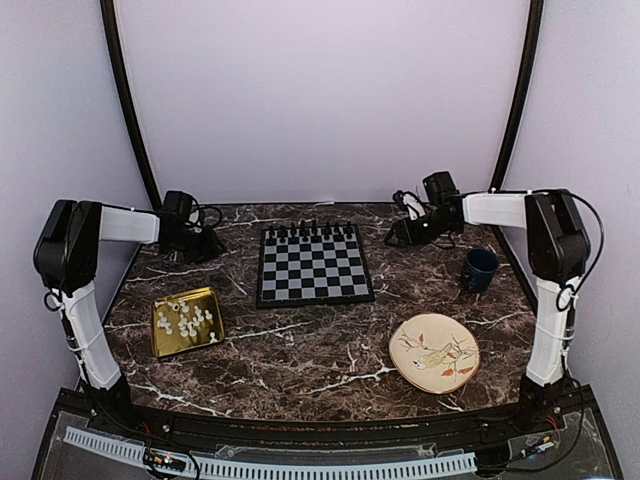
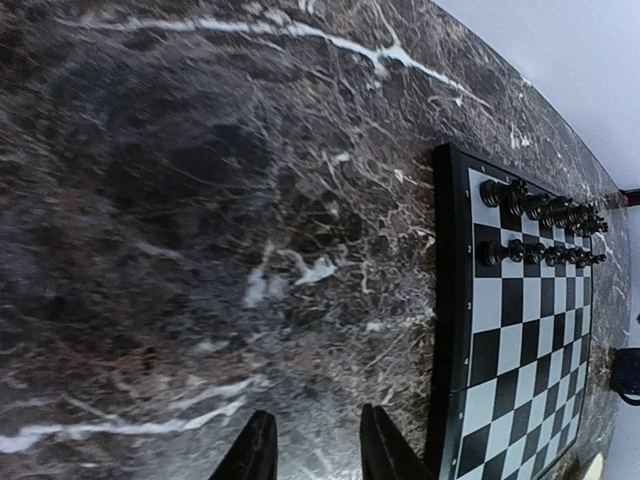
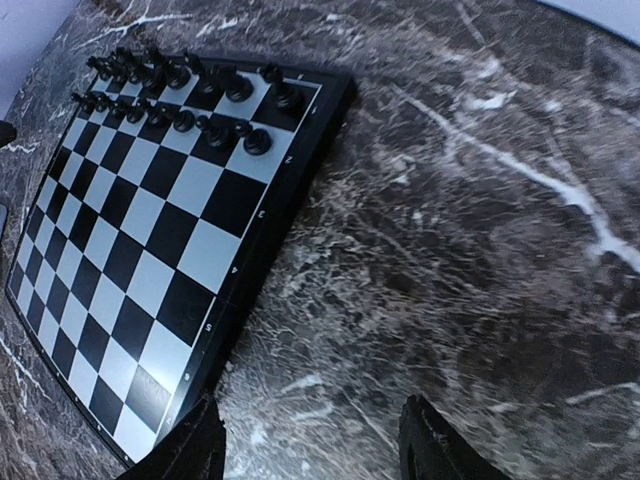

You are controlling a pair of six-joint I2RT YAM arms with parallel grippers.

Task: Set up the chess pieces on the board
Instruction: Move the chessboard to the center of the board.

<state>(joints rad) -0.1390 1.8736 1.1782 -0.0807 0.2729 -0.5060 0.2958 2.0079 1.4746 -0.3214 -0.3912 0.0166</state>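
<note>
Both arms extend forward and low, flanking the board (image 1: 314,268). The left gripper (image 2: 315,414) sits left of it, fingers partly apart and holding nothing. The right gripper (image 3: 310,404) sits right of it, fingers spread wide and empty. The white chess pieces (image 1: 187,320) lie in the gold tray (image 1: 165,346) — near-left of the board.

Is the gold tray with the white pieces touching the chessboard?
Apart. The top external view shows a plain stretch of bare marble table between the gold tray and the board's near-left corner.
</note>
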